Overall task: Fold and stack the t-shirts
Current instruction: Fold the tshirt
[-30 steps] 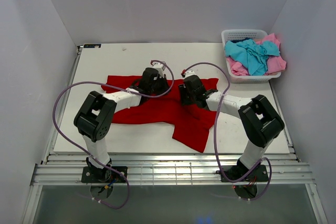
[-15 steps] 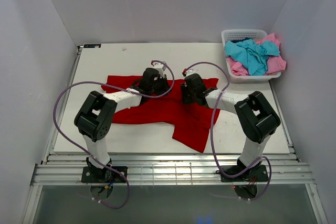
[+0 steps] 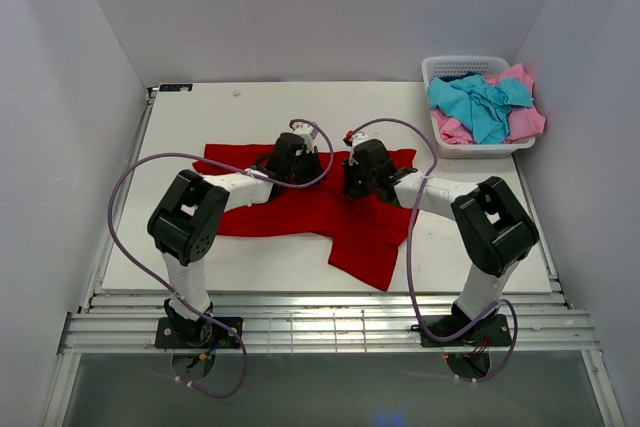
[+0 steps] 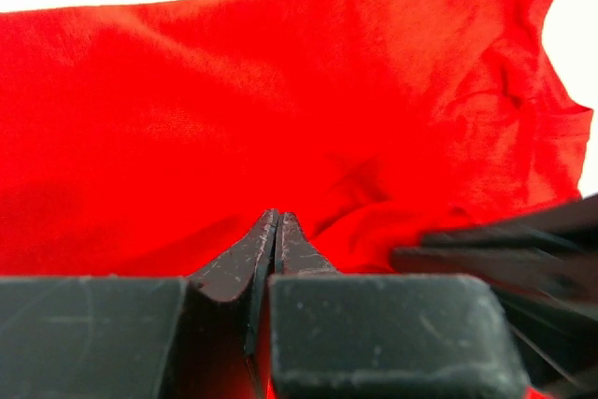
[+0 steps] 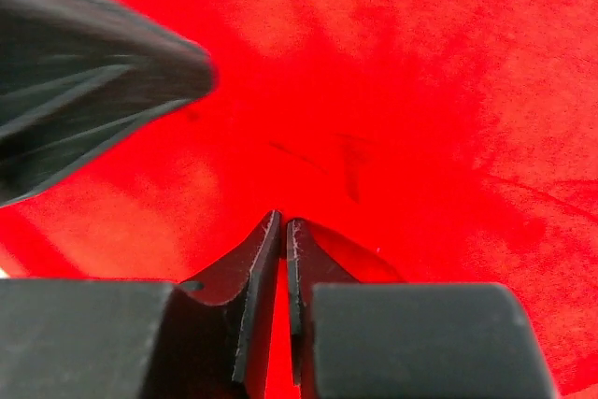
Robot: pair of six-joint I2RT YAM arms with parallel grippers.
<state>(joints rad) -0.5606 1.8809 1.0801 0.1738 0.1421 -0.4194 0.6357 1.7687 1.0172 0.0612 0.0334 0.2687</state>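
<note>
A large red t-shirt (image 3: 300, 209) lies spread on the table, with one part hanging toward the front right. My left gripper (image 3: 293, 157) and right gripper (image 3: 361, 168) stand side by side at its far edge. In the left wrist view the left gripper (image 4: 277, 218) is shut, pinching a fold of the red t-shirt (image 4: 280, 91). In the right wrist view the right gripper (image 5: 284, 221) is shut on the red t-shirt (image 5: 420, 91), with cloth showing between its fingers. A turquoise t-shirt (image 3: 480, 104) and a pink t-shirt (image 3: 526, 123) lie in the basket.
The white lattice basket (image 3: 462, 65) stands at the table's back right corner. White walls close in the table on three sides. Bare tabletop (image 3: 250, 112) lies behind the red shirt. Purple cables loop from both arms.
The right gripper has closed on the red t-shirt. The left gripper has stayed shut on it, and both arms have barely shifted.
</note>
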